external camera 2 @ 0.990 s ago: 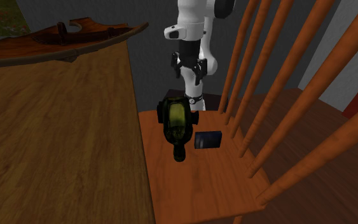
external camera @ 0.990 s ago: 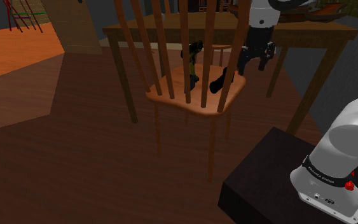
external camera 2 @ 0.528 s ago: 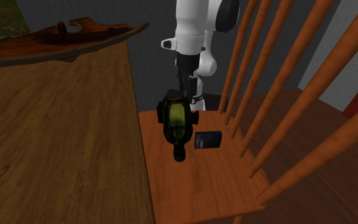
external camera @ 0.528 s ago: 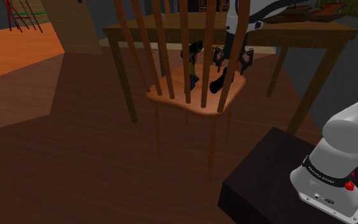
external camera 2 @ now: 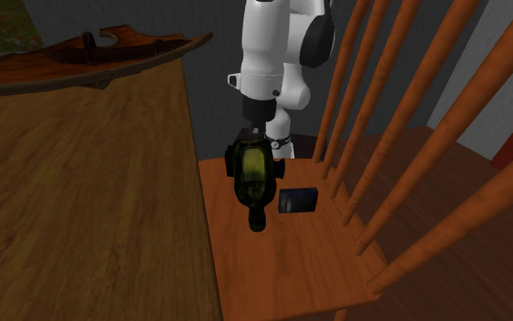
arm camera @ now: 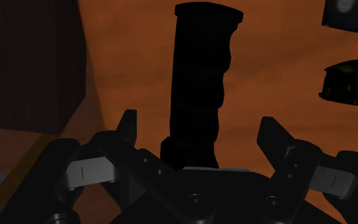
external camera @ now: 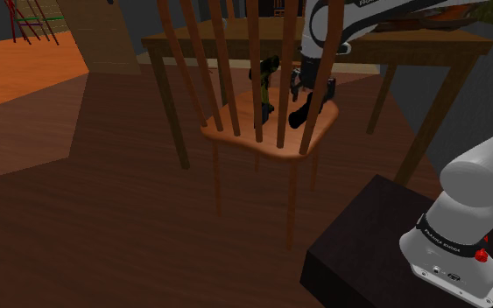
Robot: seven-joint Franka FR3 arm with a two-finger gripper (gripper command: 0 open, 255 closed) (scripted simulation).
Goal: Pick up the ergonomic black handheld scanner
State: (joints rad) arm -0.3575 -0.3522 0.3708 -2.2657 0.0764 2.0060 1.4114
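The black handheld scanner (external camera: 302,110) lies on the wooden chair seat (external camera: 235,133), behind the back spindles in the shoulder view. My gripper (external camera: 311,88) hangs just above it, partly hidden by a spindle. In the wrist view the scanner's ribbed black handle (arm camera: 199,83) runs away from the palm, between the two fingers. The gripper (arm camera: 199,127) is open, and its fingertips (arm camera: 128,124) stand clear of the handle on both sides. In the second exterior view the arm (external camera 2: 277,55) comes down behind a green-and-black tool.
A green-and-black drill-like tool (external camera 2: 252,173) stands on the seat beside the scanner, with a small dark flat box (external camera 2: 297,201) next to it. No chair spindles stand between the stand (external camera: 367,254) and the seat. A wooden table (external camera: 411,48) is right behind the chair.
The arm has swung toward the shoulder view's left and come down, so the gripper is now over the scanner. The fingers have stayed open, and nothing on the seat has moved.
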